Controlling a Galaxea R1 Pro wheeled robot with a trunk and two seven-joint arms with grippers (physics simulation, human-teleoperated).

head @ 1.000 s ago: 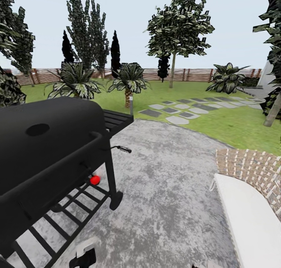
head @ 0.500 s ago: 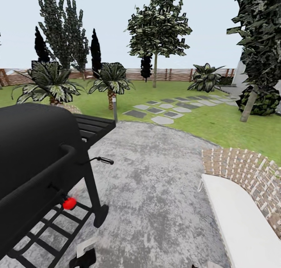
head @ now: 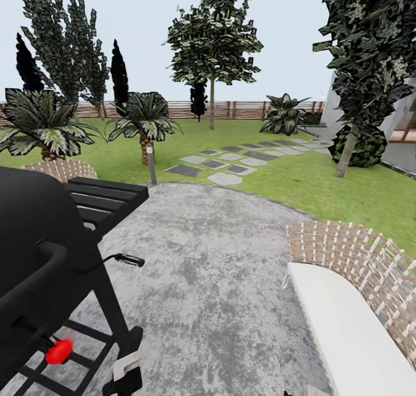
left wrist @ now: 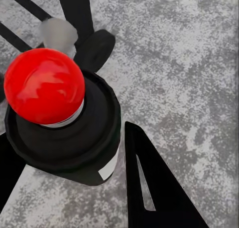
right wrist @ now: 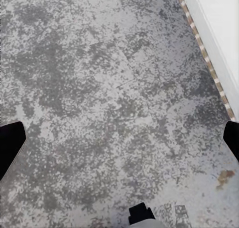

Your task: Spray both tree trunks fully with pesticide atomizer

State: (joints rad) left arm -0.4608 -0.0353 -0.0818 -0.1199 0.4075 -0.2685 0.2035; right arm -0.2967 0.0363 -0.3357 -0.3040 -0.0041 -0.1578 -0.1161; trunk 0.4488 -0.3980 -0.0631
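Two trees stand on the garden lawn (head: 271,179). One tree (head: 212,35) rises in the middle distance on a thin-looking trunk (head: 211,104) near the slatted fence (head: 237,109). The other tree (head: 372,44) is closer on the right, its trunk (head: 345,155) leaning. The pesticide atomizer is in view. My left gripper (head: 128,380) hangs low at the picture's bottom edge; in the left wrist view my left gripper (left wrist: 74,180) holds the red-topped atomizer (left wrist: 45,86). My right gripper (right wrist: 121,140) is open and holds nothing, above grey paving (right wrist: 114,88).
A black grill (head: 40,251) with a side shelf (head: 104,195) and a red knob (head: 58,350) stands close on the left. A wicker bench with a white cushion (head: 341,327) lies on the right. Palms (head: 144,122), a grey bollard (head: 151,164) and stepping stones (head: 231,162) lie ahead.
The whole head view has swung to the right: the grill, palms and far tree sit further left in the picture and the right tree has come in. That is camera motion.
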